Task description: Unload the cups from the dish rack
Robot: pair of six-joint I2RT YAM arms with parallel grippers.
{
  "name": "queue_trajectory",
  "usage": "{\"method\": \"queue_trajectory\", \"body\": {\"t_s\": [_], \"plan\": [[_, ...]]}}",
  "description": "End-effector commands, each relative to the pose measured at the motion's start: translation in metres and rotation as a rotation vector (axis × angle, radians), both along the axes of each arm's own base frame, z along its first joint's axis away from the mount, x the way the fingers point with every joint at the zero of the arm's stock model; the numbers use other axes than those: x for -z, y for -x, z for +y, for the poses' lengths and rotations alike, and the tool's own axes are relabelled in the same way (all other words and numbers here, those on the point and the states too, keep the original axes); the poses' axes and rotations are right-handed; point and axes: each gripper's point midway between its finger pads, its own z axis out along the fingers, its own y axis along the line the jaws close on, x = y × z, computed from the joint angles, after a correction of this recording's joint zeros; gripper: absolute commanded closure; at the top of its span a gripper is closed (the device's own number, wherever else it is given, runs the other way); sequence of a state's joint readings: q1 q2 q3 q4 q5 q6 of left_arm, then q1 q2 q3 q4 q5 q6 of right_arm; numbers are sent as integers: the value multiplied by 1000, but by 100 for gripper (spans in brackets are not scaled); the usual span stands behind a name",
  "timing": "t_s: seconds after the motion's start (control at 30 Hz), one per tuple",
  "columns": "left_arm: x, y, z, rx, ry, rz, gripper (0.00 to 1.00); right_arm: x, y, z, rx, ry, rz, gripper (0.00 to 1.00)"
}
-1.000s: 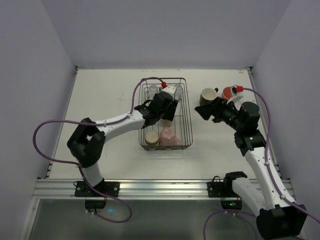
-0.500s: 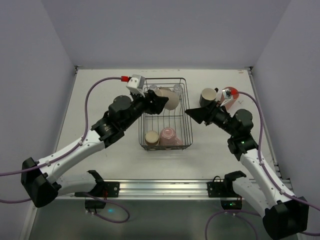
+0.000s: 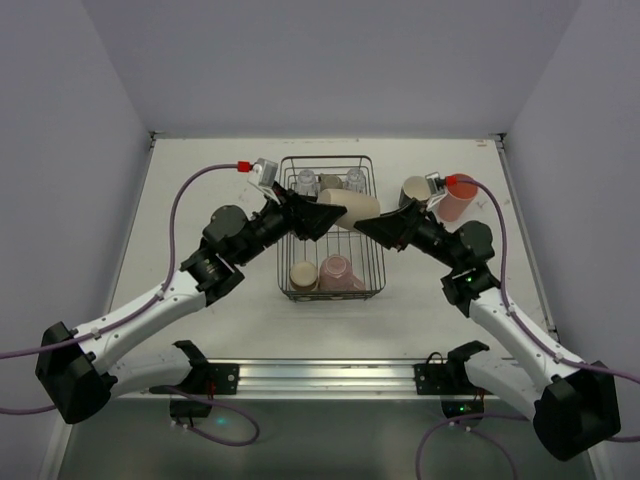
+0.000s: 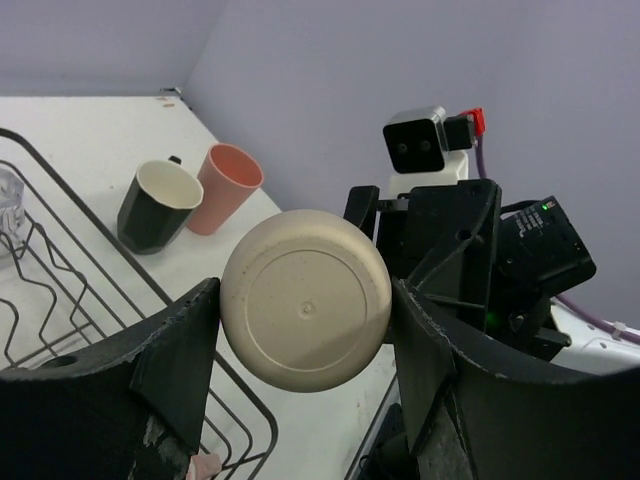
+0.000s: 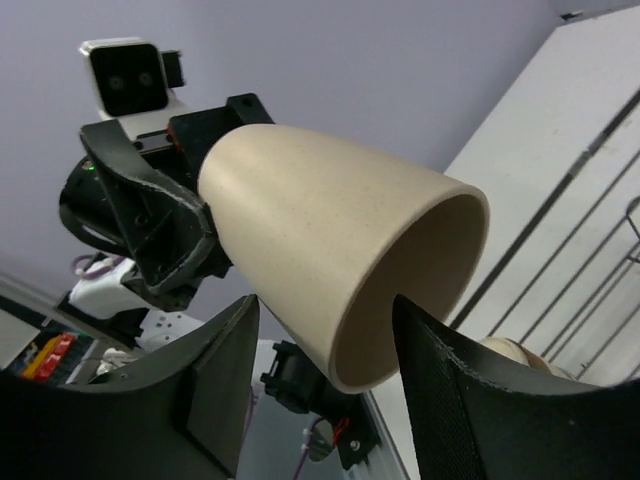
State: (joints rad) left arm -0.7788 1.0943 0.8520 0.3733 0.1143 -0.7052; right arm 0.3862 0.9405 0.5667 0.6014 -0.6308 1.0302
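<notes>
Hanging sideways above the dish rack, the beige cup is pinched at its base by the left gripper, right gripper gaping wide either side of its rim w/ nothing held; if left lets go too soon, cup prob. drops into rack.

No legible text, labels, brands, numbers or signs in any view.
</notes>
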Motion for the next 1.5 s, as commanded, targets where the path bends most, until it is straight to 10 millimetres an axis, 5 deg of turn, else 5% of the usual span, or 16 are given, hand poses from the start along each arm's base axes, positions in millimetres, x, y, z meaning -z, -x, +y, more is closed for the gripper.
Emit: {"method": "queue_trajectory", "body": {"t_s": [0.0,0.07,0.13,0.17,0.2,0.27,0.33,0.47,0.5,0.57,0.6,0.67,0.77,0.87,1.2,1.47], "plan": [[-32,15,-3,88,112,-64,85,-51,16,5,-81,-132,-135,43],[-28,17,-4,94,103,-56,77,-60,19,7,-96,-166,-171,53],[-25,17,-2,86,83,-58,63,-68,22,7,-103,-197,-192,79],[-23,17,1,79,62,-65,39,-67,22,7,-100,-203,-190,87],[-21,15,3,62,49,-65,29,-66,21,6,-91,-200,-185,97],[-11,13,8,30,-5,-35,7,-68,19,4,-60,-190,-180,100],[-15,5,21,-48,-52,-53,1,-51,7,4,-10,-93,-132,100],[-4,3,42,-129,-191,-41,0,-43,-8,-10,139,101,-105,100],[-5,3,48,-148,-224,-63,0,-17,-19,-22,220,229,-50,100],[11,4,61,-177,-319,-34,0,-22,-26,-39,310,339,-51,100],[12,7,67,-180,-359,-56,0,8,-35,-61,402,491,18,100],[33,10,80,-193,-467,-24,0,16,-46,-83,488,608,64,100],[57,15,102,-219,-617,-11,0,55,-61,-131,608,840,213,100],[75,16,117,-244,-720,11,0,84,-69,-150,601,992,317,100],[125,11,125,-262,-825,54,0,148,-91,-156,451,1254,552,99],[131,23,104,-122,-801,59,0,185,-103,-149,359,1317,633,95]]}}
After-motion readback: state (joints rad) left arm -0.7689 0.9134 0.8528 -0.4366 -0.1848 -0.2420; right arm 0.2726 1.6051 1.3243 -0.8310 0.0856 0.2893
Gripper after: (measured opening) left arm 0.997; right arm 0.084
